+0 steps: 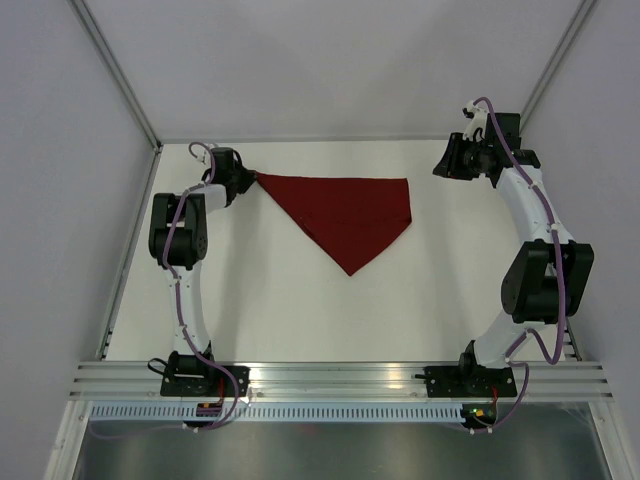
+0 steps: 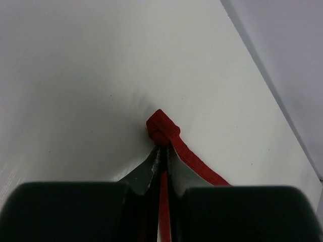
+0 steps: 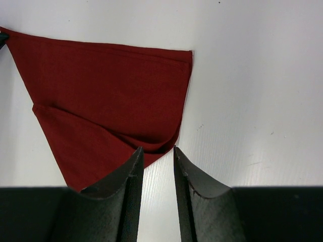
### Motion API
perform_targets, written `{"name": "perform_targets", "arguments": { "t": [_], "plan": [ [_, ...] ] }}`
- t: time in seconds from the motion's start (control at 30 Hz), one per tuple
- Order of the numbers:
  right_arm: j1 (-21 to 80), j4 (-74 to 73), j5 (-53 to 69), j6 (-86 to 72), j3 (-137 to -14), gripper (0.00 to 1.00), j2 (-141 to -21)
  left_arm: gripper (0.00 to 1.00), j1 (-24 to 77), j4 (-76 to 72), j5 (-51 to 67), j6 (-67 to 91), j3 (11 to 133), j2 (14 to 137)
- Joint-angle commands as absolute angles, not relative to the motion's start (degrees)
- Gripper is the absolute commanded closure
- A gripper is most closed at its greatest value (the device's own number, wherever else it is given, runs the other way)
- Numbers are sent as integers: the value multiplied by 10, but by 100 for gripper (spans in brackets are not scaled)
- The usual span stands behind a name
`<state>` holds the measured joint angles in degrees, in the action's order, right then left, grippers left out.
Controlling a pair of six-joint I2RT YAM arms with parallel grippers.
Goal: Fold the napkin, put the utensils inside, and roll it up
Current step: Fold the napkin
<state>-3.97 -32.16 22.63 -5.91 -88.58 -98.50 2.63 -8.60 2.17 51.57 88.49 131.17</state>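
Surface: white table [image 1: 300, 310], matte; pale walls [image 1: 330, 60] close on three sides; aluminium rail [image 1: 340, 378] at the arms' bases
Napkin: dark red napkin [image 1: 345, 210] lying flat as a triangle, long edge on the far side, point toward the bases; one tip held in the left gripper [image 1: 243, 178]; opposite corner just ahead of and below the right gripper [image 1: 447, 160]
Left gripper: pressed together on the napkin's tip, low at the table; a small bunch of cloth pokes out past the jaws
Right gripper: fingers [image 3: 128, 191] slightly parted, nothing between them; raised clear of the cloth
Utensils: none in view
Step in hand (judged): settling the triangular fold; an under-layer shows along the near flank in the right wrist view, so the layers are not flush
Doing it well: hold the pinched tip as the anchor; draw gently along the long edge, never upward, since thin cloth lifts and unfolds; let go only once the layers lie matched
Edges and room: wall just behind the left gripper, little space to pull that way; broad bare table on the near side of both grippers
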Motion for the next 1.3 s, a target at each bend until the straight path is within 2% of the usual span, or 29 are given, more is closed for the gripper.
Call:
{"name": "perform_targets", "arguments": {
  "t": [0.0,0.3,0.63,0.97,1.13,1.27],
  "plan": [
    [-39,-322,224,-60,-896,64,-983,90,25,-184,63,504,851,1278],
    [-38,-322,222,-56,-895,64,-981,95,32,-393,178,466,765,1211],
    [-38,-323,222,-59,-897,64,-980,97,63,-534,370,444,710,1189],
    [-37,-325,223,-59,-897,64,-978,97,119,-538,540,379,714,1186],
    [-33,-327,223,-59,-897,65,-977,98,154,-441,573,298,718,1165],
    [-31,-327,222,-59,-897,64,-976,98,183,-321,567,172,729,1143]
  ]
}}
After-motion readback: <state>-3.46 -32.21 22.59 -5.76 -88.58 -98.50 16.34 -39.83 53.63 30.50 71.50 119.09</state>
